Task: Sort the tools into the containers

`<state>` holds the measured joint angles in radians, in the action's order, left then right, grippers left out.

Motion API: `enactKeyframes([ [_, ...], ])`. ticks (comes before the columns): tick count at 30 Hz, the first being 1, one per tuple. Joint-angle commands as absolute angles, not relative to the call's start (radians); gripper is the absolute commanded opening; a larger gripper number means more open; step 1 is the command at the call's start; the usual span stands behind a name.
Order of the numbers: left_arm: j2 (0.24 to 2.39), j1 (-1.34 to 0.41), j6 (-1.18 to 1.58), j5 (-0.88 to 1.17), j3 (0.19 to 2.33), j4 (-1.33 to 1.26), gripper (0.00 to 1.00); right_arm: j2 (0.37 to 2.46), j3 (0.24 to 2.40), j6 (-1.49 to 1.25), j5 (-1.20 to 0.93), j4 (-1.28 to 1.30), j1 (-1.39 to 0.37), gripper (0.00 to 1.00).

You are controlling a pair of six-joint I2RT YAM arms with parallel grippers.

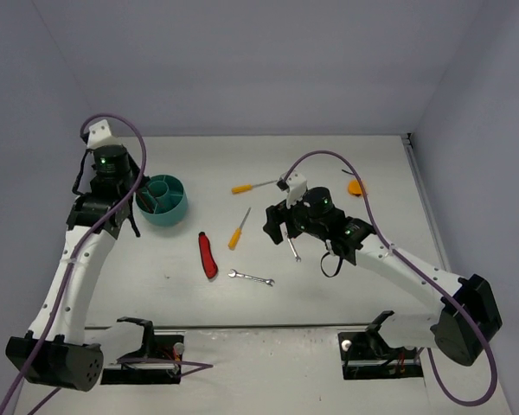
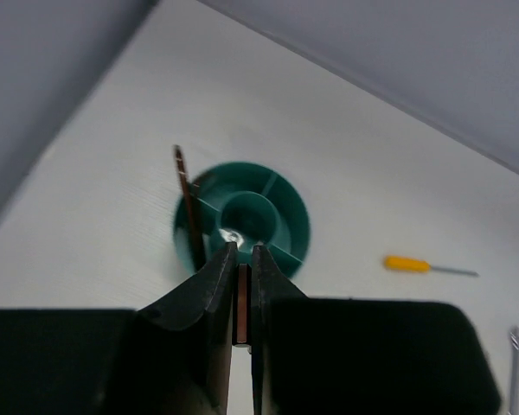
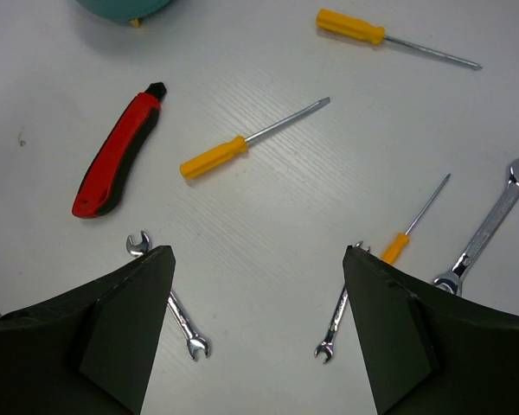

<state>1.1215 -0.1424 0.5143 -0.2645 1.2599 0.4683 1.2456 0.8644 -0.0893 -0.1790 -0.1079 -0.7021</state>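
Note:
The round teal tub (image 1: 163,200) stands at the back left, and a dark hex key (image 2: 188,207) stands up in one of its compartments. My left gripper (image 1: 137,212) hangs just left of the tub (image 2: 287,226). It is shut on a thin flat tool of a dark brownish colour. My right gripper (image 3: 258,252) is open and empty above the table's middle. Under it lie two small wrenches (image 3: 169,303) (image 3: 337,324), the red-and-black knife (image 3: 117,151), three orange screwdrivers (image 3: 214,157) (image 3: 350,26) (image 3: 396,246) and a larger wrench (image 3: 489,229).
A small orange object (image 1: 355,186) lies at the back right. Grey walls close the table at the back and on both sides. In the top view the knife (image 1: 208,255) and one wrench (image 1: 251,277) lie between the two arms.

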Motion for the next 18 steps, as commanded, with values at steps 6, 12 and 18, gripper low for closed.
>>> enactKeyframes([
  [6, 1.334, -0.005, 0.436, -0.365, 1.374, 0.354, 0.00, 1.171, 0.825, -0.107, -0.204, -0.169, -0.709, 0.76],
  [12, 1.449, 0.036, 0.434, -0.382, 1.382, 0.277, 0.00, 1.140, 0.799, -0.109, -0.200, -0.169, -0.709, 0.76],
  [18, 1.526, 0.040, 0.443, -0.368, 1.356, 0.247, 0.00, 1.140, 0.790, -0.110, -0.190, -0.169, -0.709, 0.77],
])
